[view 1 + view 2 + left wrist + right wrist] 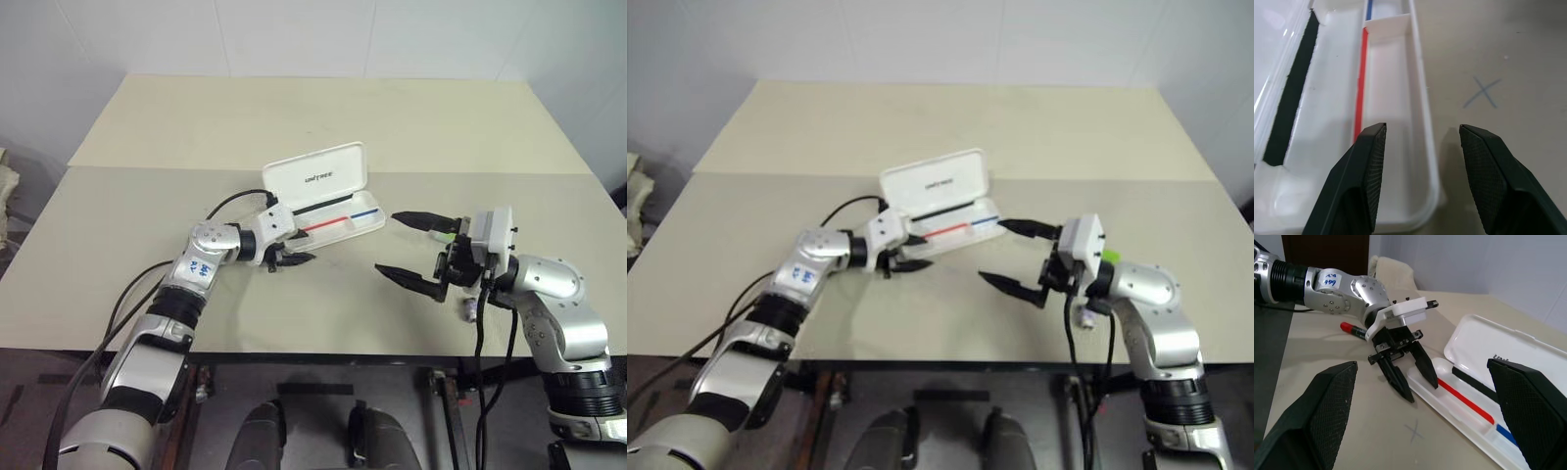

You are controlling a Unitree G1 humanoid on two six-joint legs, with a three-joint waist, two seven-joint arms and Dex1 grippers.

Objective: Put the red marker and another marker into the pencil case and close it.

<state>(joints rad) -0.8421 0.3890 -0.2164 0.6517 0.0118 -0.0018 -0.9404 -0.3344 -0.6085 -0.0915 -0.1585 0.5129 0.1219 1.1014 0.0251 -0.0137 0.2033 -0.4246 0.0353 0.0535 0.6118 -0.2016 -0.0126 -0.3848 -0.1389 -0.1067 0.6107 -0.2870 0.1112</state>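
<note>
Markers and a white pencil case [323, 191] sit on a pale table [294, 117]. The pencil case lies open in the middle of the table. Its lid stands up on the far side and shows small dark letters. Its tray lies flat on the near side, with a thin red and blue stripe [338, 219] running along it. A black strip lies along the far edge of the tray. No marker can be seen inside the tray.

The left gripper [289, 259] is at the left end of the tray. Its two black fingers [1364, 181] are partly apart and hold nothing. In the left wrist view, one finger is over the tray and the other is over the table, with the near wall of the tray between them. A small blue cross [1482, 92] is drawn on the table just beside the case.

The red marker [1354, 329] lies flat on the table. In the right wrist view it is behind the left arm, away from the case. It has a black body and a red end.

The right gripper [411, 250] is to the right of the case, above the table. Its fingers are spread very wide and hold nothing. It points left, toward the case. A bit of the green marker [1110, 257] peeks out behind the right gripper's white block. A small grey stub [471, 309] lies on the table under the right wrist.
</note>
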